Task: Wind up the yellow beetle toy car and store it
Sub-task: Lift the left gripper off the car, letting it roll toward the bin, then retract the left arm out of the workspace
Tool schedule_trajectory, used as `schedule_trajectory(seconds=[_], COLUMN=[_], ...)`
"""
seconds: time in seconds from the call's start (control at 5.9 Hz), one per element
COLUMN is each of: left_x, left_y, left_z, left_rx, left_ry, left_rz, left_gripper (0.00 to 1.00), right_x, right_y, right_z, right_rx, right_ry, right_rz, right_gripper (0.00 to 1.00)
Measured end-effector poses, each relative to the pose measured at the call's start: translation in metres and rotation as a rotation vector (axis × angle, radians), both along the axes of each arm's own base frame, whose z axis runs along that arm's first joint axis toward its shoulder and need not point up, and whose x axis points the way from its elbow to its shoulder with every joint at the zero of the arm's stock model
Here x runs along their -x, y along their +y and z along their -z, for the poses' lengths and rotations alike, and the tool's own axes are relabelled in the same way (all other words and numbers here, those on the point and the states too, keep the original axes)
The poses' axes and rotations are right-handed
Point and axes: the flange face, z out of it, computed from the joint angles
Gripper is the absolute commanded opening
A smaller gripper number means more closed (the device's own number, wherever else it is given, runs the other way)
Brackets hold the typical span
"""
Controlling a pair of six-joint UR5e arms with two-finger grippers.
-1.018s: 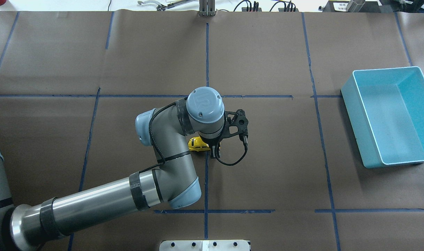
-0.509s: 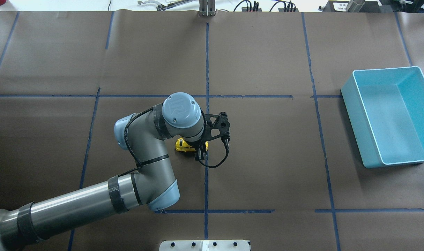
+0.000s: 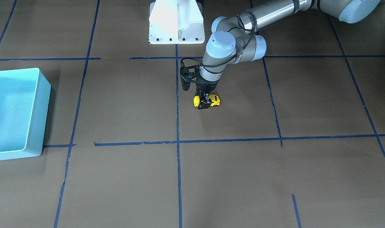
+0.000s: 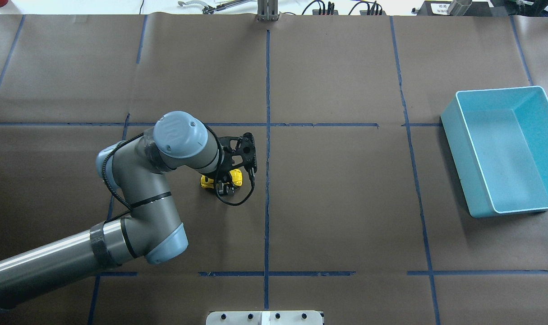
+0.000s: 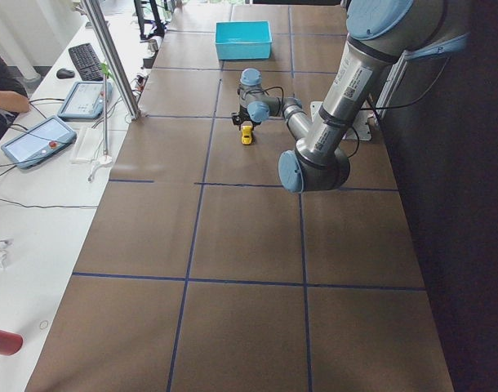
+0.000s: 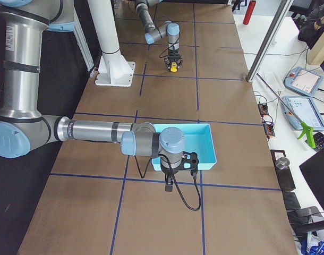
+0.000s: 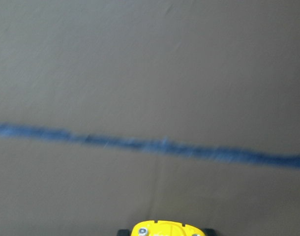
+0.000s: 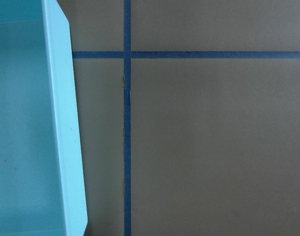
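Observation:
The yellow beetle toy car (image 4: 207, 182) sits on the brown table, a little left of the centre tape line. My left gripper (image 4: 224, 184) points straight down and is opening around the yellow beetle toy car at its middle. The front view shows the car (image 3: 215, 100) with its wheels at table level between the fingers of the gripper (image 3: 204, 104). The left wrist view shows only the car's yellow end (image 7: 165, 229) at the bottom edge. My right gripper (image 6: 168, 187) shows only in the right side view, next to the blue bin; I cannot tell whether it is open or shut.
An empty light blue bin (image 4: 454, 135) stands at the table's right side; it also shows in the front view (image 3: 37, 114) and the right wrist view (image 8: 66, 147). The white robot base (image 3: 176, 25) is at the near edge. Blue tape lines (image 4: 267, 216) cross the brown paper.
My left arm has moved steadily to the overhead view's left, taking the yellow car with it from the centre tape line to a spot left of it.

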Motion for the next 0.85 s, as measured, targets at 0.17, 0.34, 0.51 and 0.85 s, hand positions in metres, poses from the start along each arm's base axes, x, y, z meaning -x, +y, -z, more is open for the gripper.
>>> schedule_trajectory(seconds=[0.17,0.34,0.51,0.85], left_x=[0.041,0.074,0.095,0.115], left_y=[-0.012,-0.013,-0.005,0.001], left_z=[0.004,0.002,-0.001,-0.001], left_rx=[-0.003,-0.011,-0.037,-0.066], left_ry=[0.038,0.059,0.067,0.07], left_rz=[0.025,0.028,0.018,0.012], left_gripper=[1.0,1.0,1.0,1.0], right_x=[0.0,0.0,0.0,0.0], right_y=[0.0,0.0,0.0,0.0], right_z=[0.0,0.0,0.0,0.0], right_rx=[0.0,0.0,0.0,0.0], right_ry=[0.0,0.001,0.001,0.001], right_rz=[0.0,0.0,0.0,0.0], right_gripper=[1.0,1.0,1.0,1.0])
